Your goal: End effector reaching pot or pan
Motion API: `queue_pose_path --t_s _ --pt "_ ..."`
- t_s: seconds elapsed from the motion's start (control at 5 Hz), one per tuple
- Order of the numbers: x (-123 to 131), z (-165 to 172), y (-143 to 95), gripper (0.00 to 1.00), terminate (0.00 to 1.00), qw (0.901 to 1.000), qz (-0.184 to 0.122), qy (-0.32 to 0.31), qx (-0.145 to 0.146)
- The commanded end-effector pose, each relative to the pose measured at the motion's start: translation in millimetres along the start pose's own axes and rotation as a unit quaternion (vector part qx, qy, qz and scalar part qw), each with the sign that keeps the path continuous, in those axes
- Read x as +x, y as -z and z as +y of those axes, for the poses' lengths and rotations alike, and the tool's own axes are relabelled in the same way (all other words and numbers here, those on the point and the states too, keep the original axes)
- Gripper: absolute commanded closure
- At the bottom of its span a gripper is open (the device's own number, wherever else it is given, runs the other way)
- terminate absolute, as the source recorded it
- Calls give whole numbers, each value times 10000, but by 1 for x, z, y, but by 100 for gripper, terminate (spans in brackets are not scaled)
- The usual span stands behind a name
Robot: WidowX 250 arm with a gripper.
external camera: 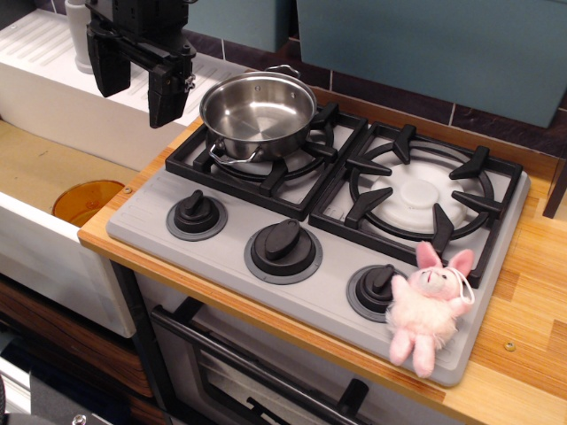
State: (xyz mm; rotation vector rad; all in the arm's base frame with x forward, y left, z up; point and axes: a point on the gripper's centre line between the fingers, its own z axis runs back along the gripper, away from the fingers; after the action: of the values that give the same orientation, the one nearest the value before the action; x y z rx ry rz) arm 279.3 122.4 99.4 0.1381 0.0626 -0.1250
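Note:
A small shiny steel pot [258,114] with two thin wire loop handles sits on the left burner grate [266,159] of a grey toy stove. It is upright and looks empty. My black gripper [137,90] hangs at the upper left, to the left of the pot and off the stove's edge, above the white sink area. Its two flat fingers [166,93] point down with a clear gap between them and hold nothing. The gripper is apart from the pot.
A pink plush bunny [427,307] lies on the stove's front right corner. Three black knobs [283,246] line the stove front. The right burner [416,190] is bare. An orange plate [87,200] sits in the white sink at left. A tiled wall rises behind.

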Motion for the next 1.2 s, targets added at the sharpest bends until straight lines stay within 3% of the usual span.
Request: queue_pose_path --t_s 0.0,1.0 --pt "0 0 0 0 0 10000 0 0 0" --pt "26 -80 -29 0 0 9961 280 -838 -79"
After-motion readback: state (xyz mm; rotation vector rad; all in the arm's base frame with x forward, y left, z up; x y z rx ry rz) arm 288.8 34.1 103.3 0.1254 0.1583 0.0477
